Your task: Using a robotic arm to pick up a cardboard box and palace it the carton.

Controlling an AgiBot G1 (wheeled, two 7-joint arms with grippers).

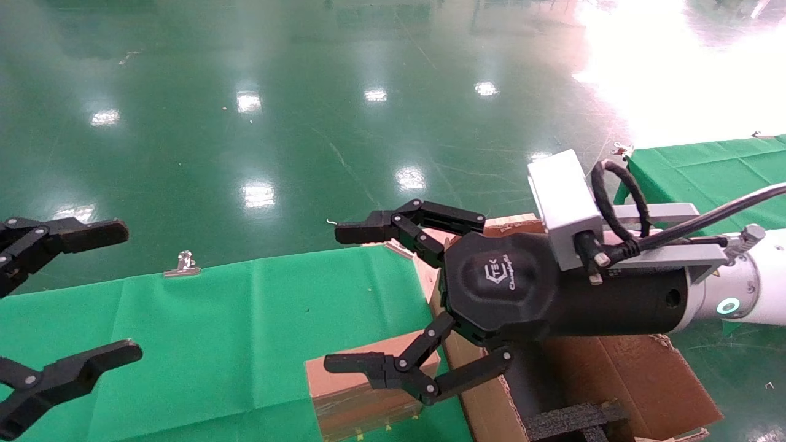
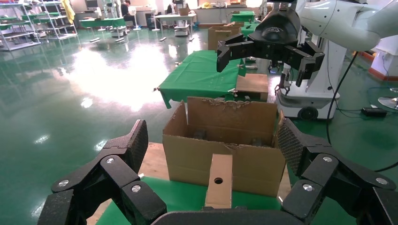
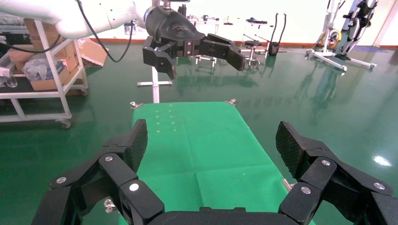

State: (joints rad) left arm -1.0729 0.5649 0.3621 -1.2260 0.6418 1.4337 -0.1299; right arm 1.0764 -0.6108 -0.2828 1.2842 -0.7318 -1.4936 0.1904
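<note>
The cardboard box point(image 1: 359, 393) stands on the green table point(image 1: 215, 331) about midway between the front and far edges, just left of the carton point(image 1: 632, 374). In the left wrist view the box point(image 2: 219, 180) shows its round hole, in front of the carton point(image 2: 225, 152). The robotic arm point(image 1: 755, 288) reaches in from the right. Its right gripper point(image 1: 350, 298) is open and empty, hovering above the box and the carton's left wall; it also shows in the left wrist view point(image 2: 263, 63). My left gripper point(image 1: 110, 293) is open and empty at the far left. The box is out of the right wrist view.
Black foam bars point(image 1: 571, 420) lie inside the carton. A metal clip point(image 1: 182, 264) holds the cloth at the table's far edge. A second green table point(image 1: 706, 172) stands at the right. Shiny green floor point(image 1: 307, 123) lies beyond. A shelf cart point(image 3: 37, 70) stands far off.
</note>
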